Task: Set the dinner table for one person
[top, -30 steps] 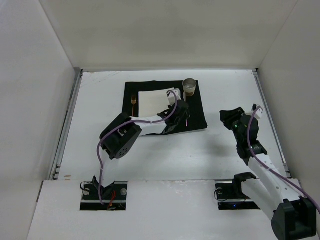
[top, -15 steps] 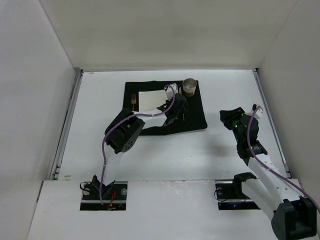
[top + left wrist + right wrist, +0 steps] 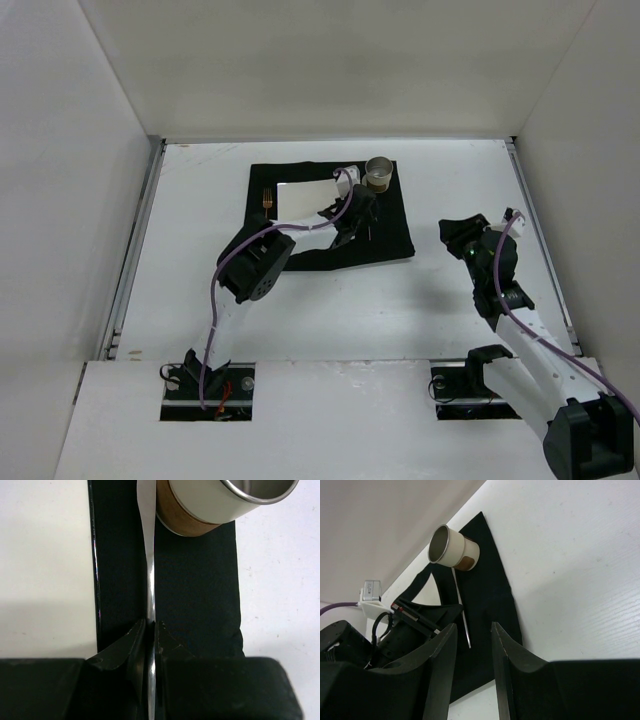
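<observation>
My left gripper [image 3: 357,214] is over the black mat [image 3: 392,236], just right of the white square plate [image 3: 300,197]. In the left wrist view its jaws [image 3: 151,625] are shut on a thin silver knife [image 3: 151,597] that points toward the white cup with a brown band [image 3: 215,502]. The knife is low over the mat [image 3: 200,590]; I cannot tell if it touches. The cup [image 3: 380,172] stands at the mat's far right corner. A fork [image 3: 266,201] lies left of the plate. My right gripper [image 3: 455,232] is open and empty over the dinner table [image 3: 200,250], right of the mat.
White walls edge the table on the left, far and right sides. The right wrist view shows the cup [image 3: 452,547], the knife [image 3: 462,612], the mat [image 3: 492,580] and the left gripper [image 3: 417,620] beyond my open fingers [image 3: 440,650].
My left gripper has moved away from the arm bases, toward the cup, carrying the knife along the plate's right side. The right arm has not moved.
</observation>
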Tool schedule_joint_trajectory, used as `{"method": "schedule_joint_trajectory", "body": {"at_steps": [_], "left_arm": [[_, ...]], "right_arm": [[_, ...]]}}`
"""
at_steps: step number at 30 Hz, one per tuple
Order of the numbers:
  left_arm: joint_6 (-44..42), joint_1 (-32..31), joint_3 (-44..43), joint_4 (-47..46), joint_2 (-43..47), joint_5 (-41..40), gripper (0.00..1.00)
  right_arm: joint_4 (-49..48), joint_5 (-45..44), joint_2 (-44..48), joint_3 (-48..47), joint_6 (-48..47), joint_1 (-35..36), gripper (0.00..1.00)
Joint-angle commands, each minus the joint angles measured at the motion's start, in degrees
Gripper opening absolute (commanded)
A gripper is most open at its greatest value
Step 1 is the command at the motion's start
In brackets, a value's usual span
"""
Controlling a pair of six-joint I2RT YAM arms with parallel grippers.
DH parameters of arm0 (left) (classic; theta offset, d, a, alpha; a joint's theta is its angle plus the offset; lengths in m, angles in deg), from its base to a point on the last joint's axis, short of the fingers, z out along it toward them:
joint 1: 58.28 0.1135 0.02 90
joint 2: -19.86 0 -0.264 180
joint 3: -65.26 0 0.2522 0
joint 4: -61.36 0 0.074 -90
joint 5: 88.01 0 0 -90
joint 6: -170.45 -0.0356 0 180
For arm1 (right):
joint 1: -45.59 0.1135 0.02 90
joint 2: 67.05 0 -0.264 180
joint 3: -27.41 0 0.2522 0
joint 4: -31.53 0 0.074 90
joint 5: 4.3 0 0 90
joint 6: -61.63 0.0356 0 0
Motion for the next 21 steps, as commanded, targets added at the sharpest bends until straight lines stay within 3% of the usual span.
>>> {"method": "schedule_joint_trajectory", "body": {"at_steps": [1,8,15,17,18,21], "left_arm": [[-0.38,0.33,-2.46,1.14,-0.07,-0.96,0.07],[-1.52,-0.2,0.17,-1.76,2.12,-1.4,0.29],[-9.51,-3.71,5.09,-7.02,12.57,-1.49,0.52],[-11.8,-5.03,6.75,-9.04,16.35,-1.67,0.68],[-12.94,-5.73,7.55,-10.1,18.46,-1.67,1.0],[-16.28,-7.4,10.01,-12.21,24.0,-1.75,1.0]], "right_arm": [[-3.91,0.49,0.8,0.45,0.17,0.63,0.4],[-3.82,0.31,0.45,0.37,-0.01,0.63,0.4],[-3.91,0.05,-0.17,0.01,-0.45,0.72,0.44],[-3.82,-0.21,0.09,0.01,-0.62,0.99,0.45],[-3.82,-0.48,0.1,0.01,-0.71,0.99,0.45],[-3.91,-0.83,-0.17,0.01,-0.8,1.16,0.45]]}}
